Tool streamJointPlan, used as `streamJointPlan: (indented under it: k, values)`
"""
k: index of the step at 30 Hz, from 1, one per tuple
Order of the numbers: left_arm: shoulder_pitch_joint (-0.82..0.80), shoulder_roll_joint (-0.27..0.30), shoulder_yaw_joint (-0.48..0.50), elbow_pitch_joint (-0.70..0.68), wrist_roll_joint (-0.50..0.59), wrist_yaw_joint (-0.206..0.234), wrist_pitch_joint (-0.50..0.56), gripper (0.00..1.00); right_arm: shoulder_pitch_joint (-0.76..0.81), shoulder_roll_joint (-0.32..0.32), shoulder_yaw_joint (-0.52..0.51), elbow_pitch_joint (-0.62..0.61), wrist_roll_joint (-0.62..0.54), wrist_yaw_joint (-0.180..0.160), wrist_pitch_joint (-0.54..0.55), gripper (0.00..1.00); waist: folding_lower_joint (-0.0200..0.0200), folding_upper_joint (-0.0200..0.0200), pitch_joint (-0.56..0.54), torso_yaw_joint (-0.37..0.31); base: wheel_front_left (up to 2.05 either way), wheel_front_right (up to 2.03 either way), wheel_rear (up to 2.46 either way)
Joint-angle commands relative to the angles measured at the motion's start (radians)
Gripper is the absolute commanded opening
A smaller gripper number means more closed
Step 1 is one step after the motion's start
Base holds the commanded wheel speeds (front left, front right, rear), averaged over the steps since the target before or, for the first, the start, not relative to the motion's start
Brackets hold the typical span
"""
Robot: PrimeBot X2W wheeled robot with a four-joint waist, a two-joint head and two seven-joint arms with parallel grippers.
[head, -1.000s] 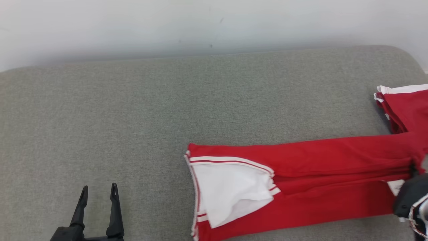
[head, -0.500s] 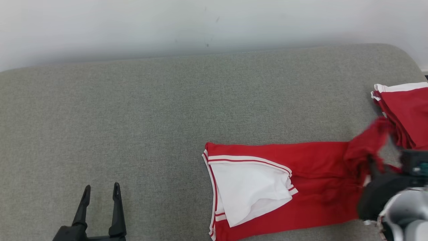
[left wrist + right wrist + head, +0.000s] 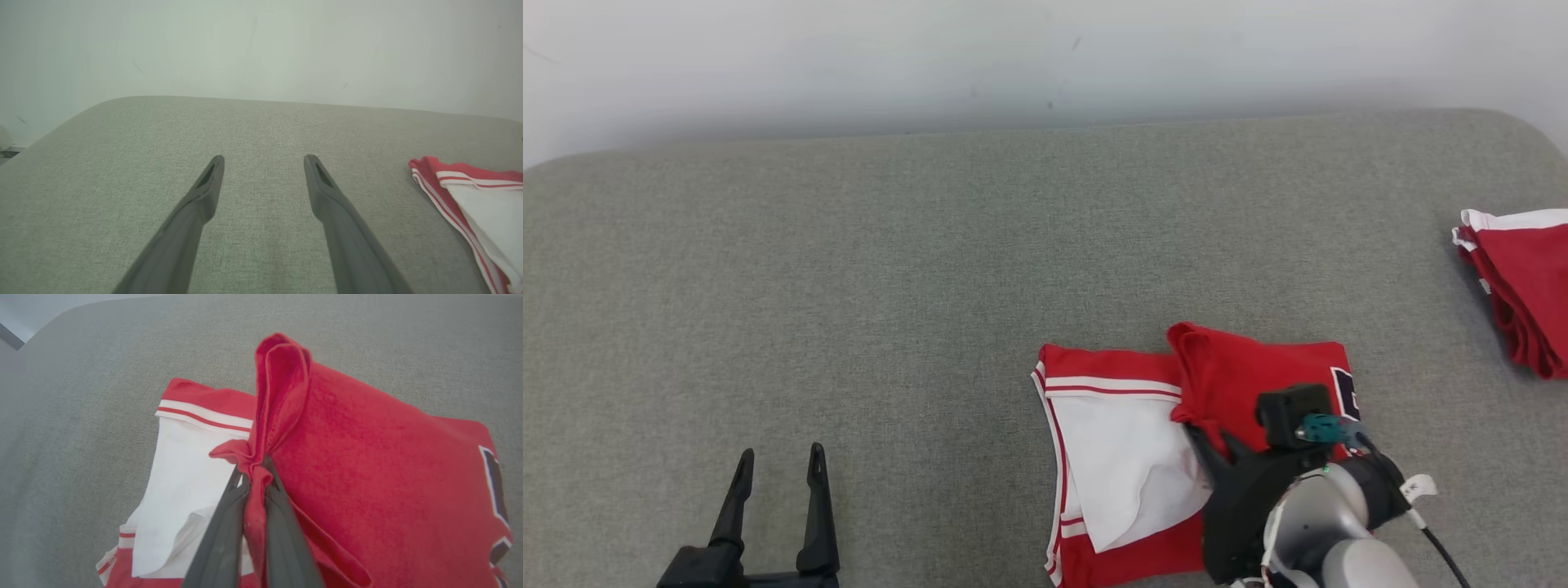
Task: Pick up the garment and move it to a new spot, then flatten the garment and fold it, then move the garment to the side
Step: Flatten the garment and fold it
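Left claw (image 3: 781,453) stands apart, idle over the near bench (image 3: 849,286). Right claw (image 3: 252,473) is pinched on a bunched red edge of the garment (image 3: 367,477), which lies doubled over beneath it. Mid-fold, I'd say; next it should lay that edge flat and release.

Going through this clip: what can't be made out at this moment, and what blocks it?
Dark print on the garment: cut by the bottom edge in the right wrist view, covered by the wrist camera in the head view.
Red pile: cut by the head view's right edge.
Garment's near right corner: behind the right forearm, head view.
Layers pinched in the right hand: hidden between its fingers.
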Motion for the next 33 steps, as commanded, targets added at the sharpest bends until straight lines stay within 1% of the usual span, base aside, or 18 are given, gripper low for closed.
streamJointPlan:
  k: [1,7,17,18,19,20,23,26,28,31,33]
  values:
    - [-0.008,-0.003,0.003,0.003,0.004,-0.006,-0.003,1.0,-0.016,0.004,0.025,0.015,0.011,-0.002,-0.012,0.0,-0.0001,-0.0001,0.002,0.008,0.0,0.0,0.0]
    - [-0.009,-0.008,0.014,0.007,0.008,-0.01,-0.003,1.0,-0.056,0.005,0.124,0.086,0.045,-0.002,-0.036,0.0,-0.0001,-0.0001,0.006,0.023,0.0,0.0,0.0]
    - [-0.014,-0.016,0.023,0.014,0.013,-0.019,-0.003,1.0,-0.092,0.005,0.222,0.157,0.085,-0.002,-0.063,0.0,-0.0001,-0.0001,0.011,0.025,0.0,0.0,0.0]
    - [-0.014,-0.017,0.023,0.015,0.013,-0.02,-0.003,1.0,-0.094,0.005,0.226,0.164,0.087,-0.002,-0.064,0.02,-0.0001,-0.0001,0.011,0.025,0.0,0.0,0.0]
    - [-0.014,-0.018,0.022,0.015,0.014,-0.021,-0.003,1.0,-0.096,0.005,0.23,0.169,0.092,-0.002,-0.068,0.41,-0.0001,-0.0001,0.012,0.025,0.0,0.0,0.0]
    - [-0.014,-0.018,0.023,0.016,0.014,-0.022,-0.003,1.0,-0.098,0.005,0.232,0.172,0.097,-0.002,-0.074,1.0,-0.0001,-0.0001,0.012,0.025,0.0,0.0,0.0]
    - [-0.016,-0.02,0.023,0.017,0.017,-0.023,-0.003,1.0,-0.101,0.005,0.24,0.174,0.124,-0.002,-0.08,1.0,-0.0001,-0.0001,0.012,0.025,0.0,0.0,0.0]
    - [-0.016,-0.021,0.025,0.02,0.019,-0.021,-0.003,1.0,-0.098,0.005,0.264,0.147,0.233,-0.002,-0.084,1.0,-0.0001,-0.0001,0.011,0.024,0.0,0.0,0.0]
    - [-0.014,-0.022,0.026,0.022,0.021,-0.022,-0.003,1.0,-0.098,0.004,0.26,0.117,0.282,-0.002,-0.085,1.0,-0.0001,-0.0001,0.008,0.023,0.0,0.0,0.0]
    - [-0.008,-0.023,0.027,0.024,0.02,-0.023,-0.003,1.0,-0.088,0.004,0.207,0.056,0.322,-0.002,-0.092,1.0,-0.0001,-0.0001,0.001,0.022,0.0,0.0,0.0]
    - [-0.002,-0.023,0.029,0.024,0.021,-0.024,-0.003,1.0,-0.075,0.004,0.142,0.011,0.302,-0.002,-0.098,1.0,-0.0001,-0.0001,-0.004,0.02,0.0,0.0,0.0]
